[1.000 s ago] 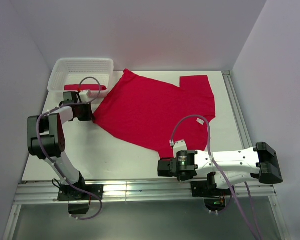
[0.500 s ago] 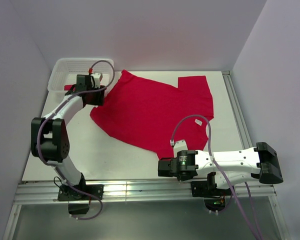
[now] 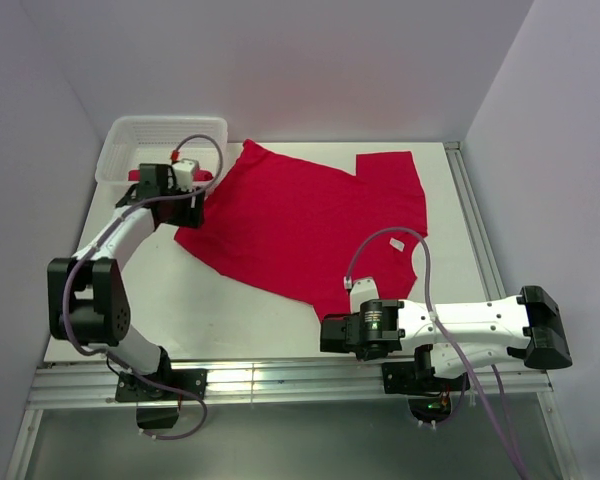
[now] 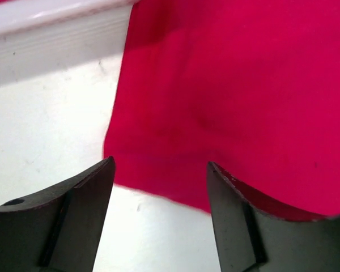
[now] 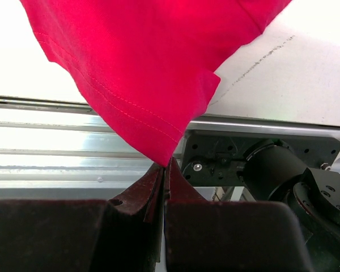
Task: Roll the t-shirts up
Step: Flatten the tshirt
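One crimson t-shirt [image 3: 300, 215] lies spread flat across the table, collar toward the right. My right gripper [image 3: 325, 335] is at the near edge, shut on the corner of the shirt's near sleeve [image 5: 158, 130], which rises into its fingertips [image 5: 167, 165]. My left gripper [image 3: 190, 210] hovers open over the shirt's left corner [image 4: 158, 175] with nothing between its fingers [image 4: 85, 192]. Red cloth [image 4: 243, 85] fills the upper right of the left wrist view. A sliver of a second red t-shirt [image 3: 133, 175] shows in the basket, mostly hidden by the left arm.
The white mesh basket [image 3: 160, 135] stands at the back left corner, and its wall [image 4: 56, 39] is just beyond my left fingers. An aluminium rail [image 3: 280, 375] runs along the near edge, and another [image 3: 472, 220] along the right side. Walls close in on three sides.
My left gripper has opened and let go of the shirt's left corner, swinging back toward the basket. That corner now lies flat, slightly further left. The right gripper keeps its hold.
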Motion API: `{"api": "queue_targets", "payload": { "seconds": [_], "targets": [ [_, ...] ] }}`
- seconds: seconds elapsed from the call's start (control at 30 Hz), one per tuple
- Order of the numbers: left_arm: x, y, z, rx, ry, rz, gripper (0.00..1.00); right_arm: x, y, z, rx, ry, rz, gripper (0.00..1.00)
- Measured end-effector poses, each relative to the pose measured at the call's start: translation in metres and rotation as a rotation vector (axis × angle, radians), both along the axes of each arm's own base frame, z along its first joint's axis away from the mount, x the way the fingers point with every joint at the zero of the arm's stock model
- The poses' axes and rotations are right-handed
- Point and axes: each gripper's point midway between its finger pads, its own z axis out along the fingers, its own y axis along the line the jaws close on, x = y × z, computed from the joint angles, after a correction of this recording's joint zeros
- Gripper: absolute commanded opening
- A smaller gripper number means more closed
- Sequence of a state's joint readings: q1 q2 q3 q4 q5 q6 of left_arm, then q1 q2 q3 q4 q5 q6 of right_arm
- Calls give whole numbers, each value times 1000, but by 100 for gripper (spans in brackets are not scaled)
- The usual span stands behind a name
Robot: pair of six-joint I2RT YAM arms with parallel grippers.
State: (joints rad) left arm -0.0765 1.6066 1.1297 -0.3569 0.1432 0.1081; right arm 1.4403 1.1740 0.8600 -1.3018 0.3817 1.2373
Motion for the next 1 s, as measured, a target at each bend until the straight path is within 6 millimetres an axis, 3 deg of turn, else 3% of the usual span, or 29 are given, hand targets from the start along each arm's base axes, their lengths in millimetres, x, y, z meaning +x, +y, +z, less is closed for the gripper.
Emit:
{"api": "queue_targets", "payload": {
  "seconds": [0.13,0.2,0.27,0.5,0.73,1.0],
  "targets": [
    [-13,41,6,-61,-16,15,74,1,0,2,13,-5,0,0],
    [-19,67,1,-76,-14,43,74,1,0,2,13,-5,1,0],
    [-27,81,-7,-90,3,49,74,1,0,2,13,-6,1,0],
    [-37,73,-37,-229,79,-44,72,2,1,2,14,-12,1,0],
    [-35,64,-42,-305,72,-98,71,2,1,2,15,-12,1,0],
    [-30,61,-62,-355,95,-110,69,2,1,2,16,-12,1,0]
  ]
}}
